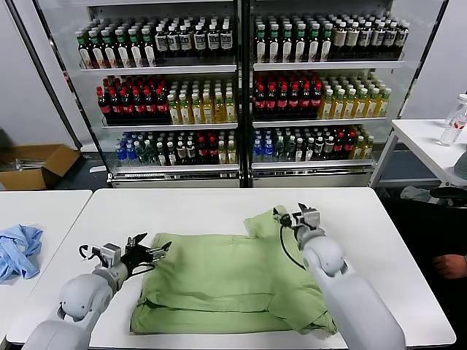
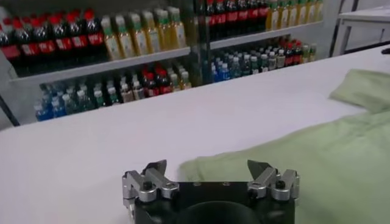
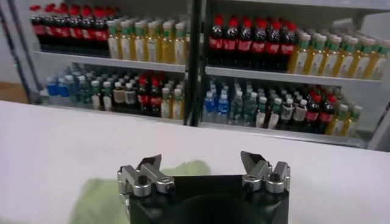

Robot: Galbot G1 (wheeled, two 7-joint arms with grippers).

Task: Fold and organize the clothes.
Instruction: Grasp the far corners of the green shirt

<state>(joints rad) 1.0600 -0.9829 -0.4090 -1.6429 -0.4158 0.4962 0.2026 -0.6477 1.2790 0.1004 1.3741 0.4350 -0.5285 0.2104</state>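
The clothes, one light green shirt (image 1: 233, 281), lie flat and partly folded on the white table (image 1: 197, 208), with a sleeve poking out at the far right corner. My left gripper (image 1: 149, 254) hovers at the shirt's left edge, open and holding nothing. In the left wrist view the left gripper (image 2: 207, 167) has its jaws wide apart, and the green shirt (image 2: 304, 152) spreads beyond them. My right gripper (image 1: 292, 216) is over the far right sleeve, open and empty. In the right wrist view the right gripper (image 3: 201, 163) shows a bit of shirt (image 3: 189, 168) past its spread jaws.
A light blue garment (image 1: 18, 248) lies crumpled on the neighbouring table to the left. Glass-door drink coolers (image 1: 237, 87) stand behind the table. A cardboard box (image 1: 36, 164) sits on the floor at far left. A side table with a bottle (image 1: 454, 120) stands right. A person's hand (image 1: 449, 264) shows at the right edge.
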